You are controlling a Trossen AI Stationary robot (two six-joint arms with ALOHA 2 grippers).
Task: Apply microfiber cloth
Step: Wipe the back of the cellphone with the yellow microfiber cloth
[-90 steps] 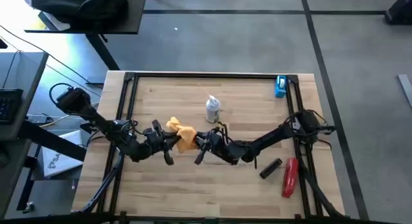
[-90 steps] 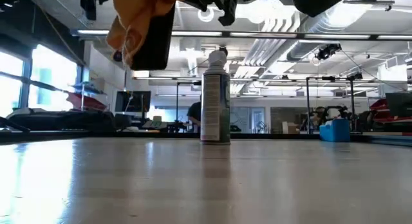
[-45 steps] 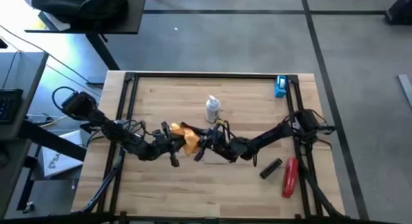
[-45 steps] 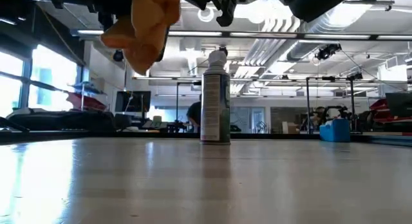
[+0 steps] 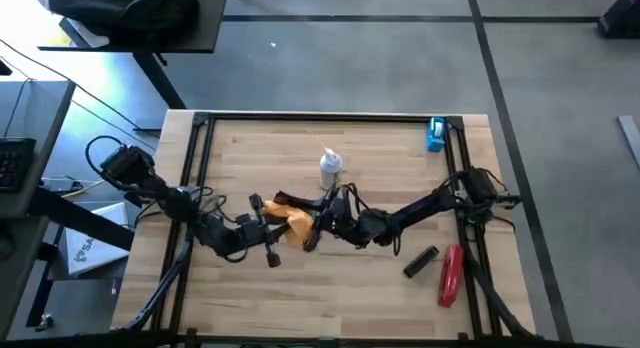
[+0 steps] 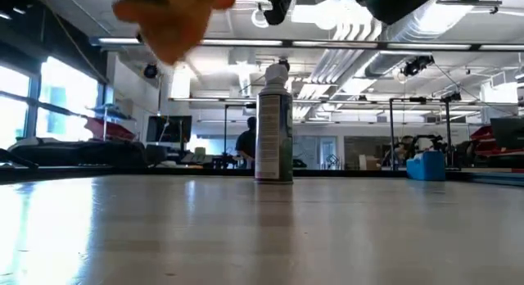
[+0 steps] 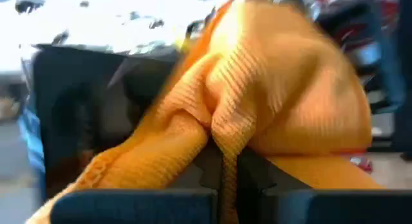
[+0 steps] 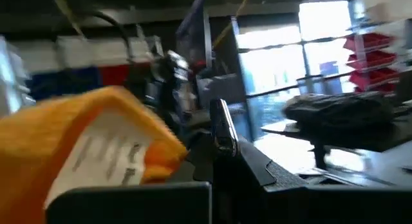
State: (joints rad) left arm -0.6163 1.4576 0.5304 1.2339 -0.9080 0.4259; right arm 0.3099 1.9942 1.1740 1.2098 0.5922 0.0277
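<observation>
Microfiber cloth (image 5: 291, 216): orange-yellow, held off the bench mid-centre, between the two grippers, just in front of the spray can (image 5: 330, 169)
Change since a second ago: left gripper (image 5: 268, 217) has travelled toward the right one; the cloth now overlaps the dark slab the right gripper (image 5: 318, 223) carries, and earlier too no gap showed between them
Change in low view: cloth (image 6: 175, 21) has risen toward the top edge and blurred; the black slab seen beside it a second ago is no longer visible there
Meaning for task: judged as contact made or nearly made; wiping of the held slab looks to be starting, not finished
Left fingers: clenched on a fold of cloth (image 7: 270, 108), the fabric bunched between the two dark pads in the left wrist view
Right fingers: clamped on a thin dark slab, edge-on, likely the phone (image 8: 222, 130)
High view only: layout of both arms meeting at centre; red tool (image 5: 450, 273) and a small black object (image 5: 420, 261) lying near the right edge; blue item (image 5: 437, 134) at the far right corner of the bench (image 5: 370, 288)
Left wrist only: ribbed weave of the cloth and a dark panel (image 7: 71, 114) just behind it
Right wrist only: white care label on the cloth (image 8: 96, 156), facing the slab
Low view only: both cloth and grippers hang well clear of the bench surface; a person stands in the room beyond
Unclear: whether cloth actually presses on the slab face
</observation>
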